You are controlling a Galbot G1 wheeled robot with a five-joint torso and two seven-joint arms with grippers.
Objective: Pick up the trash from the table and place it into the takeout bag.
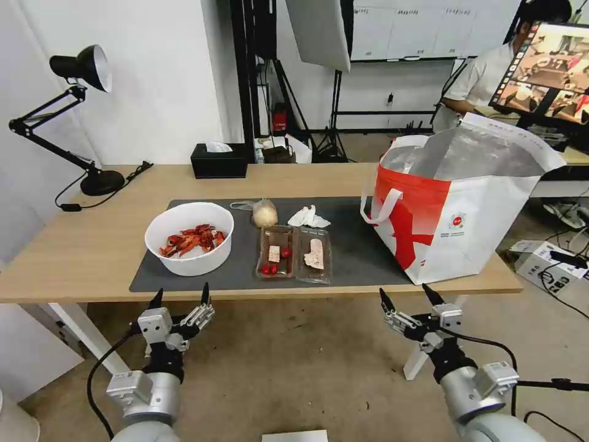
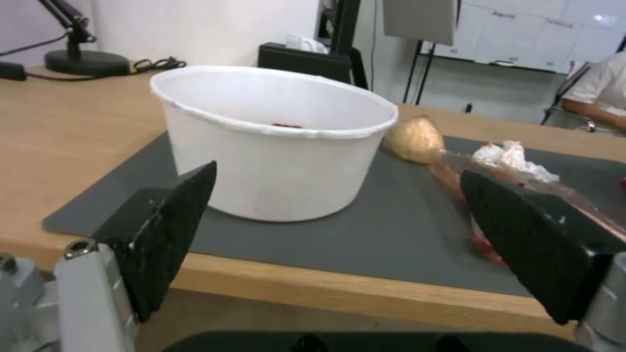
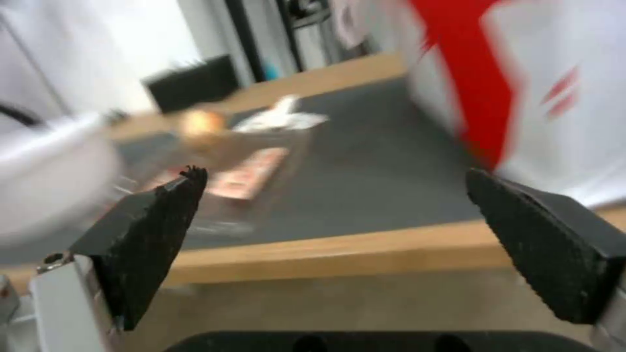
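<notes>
White bowl [image 2: 274,142] beyond spread left gripper [image 1: 181,296] fingers.

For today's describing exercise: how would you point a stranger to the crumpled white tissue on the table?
Find the dark grey mat on the long wooden table. Near the mat's far edge, between the small clear bag with a beige lump and the takeout bag, lies the crumpled white tissue: the only loose, wadded white paper there.
</notes>
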